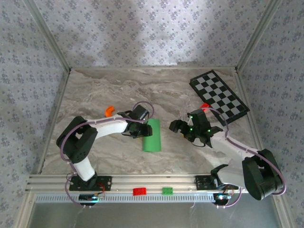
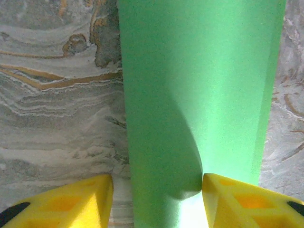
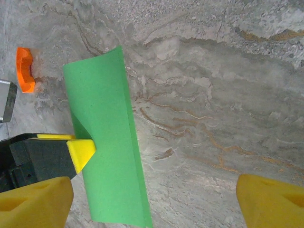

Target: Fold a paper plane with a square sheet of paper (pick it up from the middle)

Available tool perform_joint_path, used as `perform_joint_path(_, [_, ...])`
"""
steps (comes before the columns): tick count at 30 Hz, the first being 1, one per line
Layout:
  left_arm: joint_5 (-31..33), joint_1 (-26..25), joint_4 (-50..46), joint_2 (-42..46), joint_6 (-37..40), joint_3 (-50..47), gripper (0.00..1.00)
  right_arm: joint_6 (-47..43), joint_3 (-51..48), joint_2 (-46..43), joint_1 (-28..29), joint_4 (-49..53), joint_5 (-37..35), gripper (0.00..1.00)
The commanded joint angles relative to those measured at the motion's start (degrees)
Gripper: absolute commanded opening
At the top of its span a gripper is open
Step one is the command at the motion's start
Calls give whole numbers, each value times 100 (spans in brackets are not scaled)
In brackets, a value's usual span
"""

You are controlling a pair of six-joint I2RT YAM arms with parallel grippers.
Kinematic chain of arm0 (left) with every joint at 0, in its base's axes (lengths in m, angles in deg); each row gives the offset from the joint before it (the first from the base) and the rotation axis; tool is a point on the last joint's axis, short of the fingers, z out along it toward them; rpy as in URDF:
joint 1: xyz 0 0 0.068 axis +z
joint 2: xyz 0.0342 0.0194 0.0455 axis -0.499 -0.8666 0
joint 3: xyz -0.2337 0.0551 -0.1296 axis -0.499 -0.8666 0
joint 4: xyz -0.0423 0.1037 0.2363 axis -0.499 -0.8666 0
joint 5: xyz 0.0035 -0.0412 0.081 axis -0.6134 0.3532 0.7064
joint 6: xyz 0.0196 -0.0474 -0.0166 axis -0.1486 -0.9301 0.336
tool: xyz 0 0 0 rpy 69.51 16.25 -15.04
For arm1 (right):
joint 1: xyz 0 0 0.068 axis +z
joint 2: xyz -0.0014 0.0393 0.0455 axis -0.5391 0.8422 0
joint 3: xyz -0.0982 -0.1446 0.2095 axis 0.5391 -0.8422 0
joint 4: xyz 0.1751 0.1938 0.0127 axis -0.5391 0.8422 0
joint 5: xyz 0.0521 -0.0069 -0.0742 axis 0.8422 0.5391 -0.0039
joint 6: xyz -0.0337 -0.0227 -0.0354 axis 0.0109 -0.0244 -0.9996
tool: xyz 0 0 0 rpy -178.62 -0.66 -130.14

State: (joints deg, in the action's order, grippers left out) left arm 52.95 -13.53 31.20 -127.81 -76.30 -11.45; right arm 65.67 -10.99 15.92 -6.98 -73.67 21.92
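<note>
Near edge: red brick (image 1: 139, 191) & green brick (image 1: 167, 190) sit on the rail, not part of the job. Mid-table, the square sheet of paper (image 1: 152, 136) lies as a narrow strip, i.e. doubled over lengthwise, so the 1st fold looks made. From the R wrist cam the top layer bows up along one long side. My read: the fold is soft, not pressed to a sharp crease. L gripper (image 2: 157, 183) is down at the strip, jaws abt half apart & not clamped. One finger (image 2: 237, 197) rests on the green, and the other finger (image 2: 76, 202) is over bare table w/ a sliver of marble btw it and the paper's edge. R gripper (image 3: 156, 187) hovers just beside the strip, jaws wide, nothing in them. Further back: a small orange piece (image 1: 109, 110), then the checkered board (image 1: 219, 96) at the far R corner, well apart from the paper. No nose corners, no wings, no dart shape. Est: early, approx 1 fold of several done. Left to do: press the crease, fold the nose corners, then the wings.
</note>
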Motion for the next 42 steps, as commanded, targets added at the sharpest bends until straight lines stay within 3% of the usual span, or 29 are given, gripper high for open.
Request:
perform_joint_path(1, [-74, 16, -172, -229, 93, 150, 53, -62, 169, 72, 57, -5, -36, 91])
perform_joint_path(15, [369, -92, -594, -640, -161, 458, 56, -75, 275, 215, 105, 117, -80, 93])
perform_joint_path(30, [418, -198, -618, -947, -75, 659, 58, -126, 380, 358, 129, 261, -106, 93])
perform_joint_path(38, [407, -181, -593, -963, 166, 652, 49, -151, 399, 403, 125, 293, -115, 93])
perform_joint_path(42, [414, -117, -623, -950, 245, 660, 50, -176, 405, 409, 125, 322, -115, 94])
